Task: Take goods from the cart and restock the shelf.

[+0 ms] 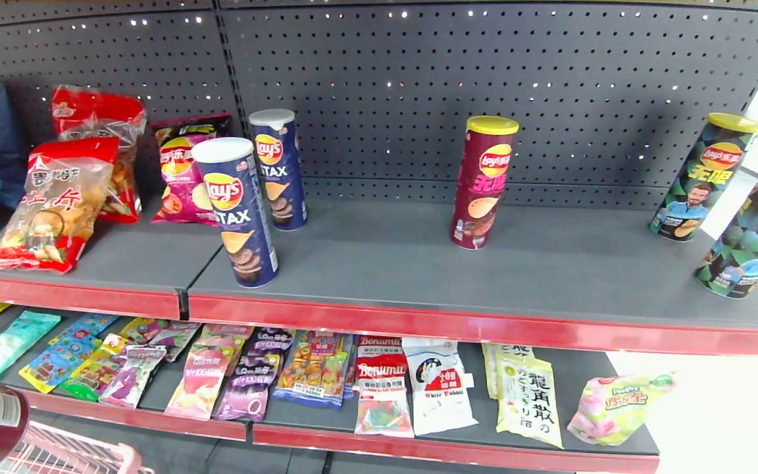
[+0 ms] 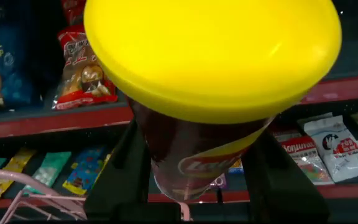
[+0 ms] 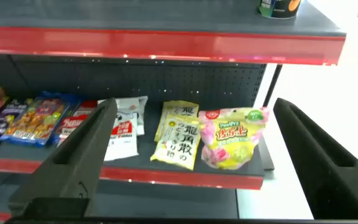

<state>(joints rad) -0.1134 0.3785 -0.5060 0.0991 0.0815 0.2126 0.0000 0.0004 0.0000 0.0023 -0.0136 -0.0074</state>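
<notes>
Dark pegboard (image 1: 418,79) is backing 2 grey, red-edged shelves. On the upper shelf (image 1: 550,276), red and purple bags (image 1: 56,204) are leaning at the left. Next to them 2 blue cans (image 1: 237,210) are standing upright, and 1 maroon can (image 1: 484,181) is standing near the middle. 2 green cans (image 1: 701,178) are standing at the right end. Flat candy packets (image 1: 313,368) are lying in rows on the lower shelf (image 1: 589,368). A pink wire cart (image 1: 56,454) is sitting below and in front of the shelves on the robot's left; what it is carrying cannot be told.

The left end effector (image 2: 197,174) is pinching the held can (image 2: 210,56), with 1 black finger (image 2: 120,168) pressing on each side of its body. This can is hanging just above the cart's rim, in front of the lower shelf's left end and apart from both shelves. It is showing a dark maroon body with a red and yellow logo and a bright yellow lid, matching the maroon can on the upper shelf.

The right end effector (image 3: 194,124) is spread wide and gripping nothing. It is facing the lower shelf's right end, where a yellow packet (image 3: 179,137) and a green-pink bag (image 3: 232,137) are lying.
</notes>
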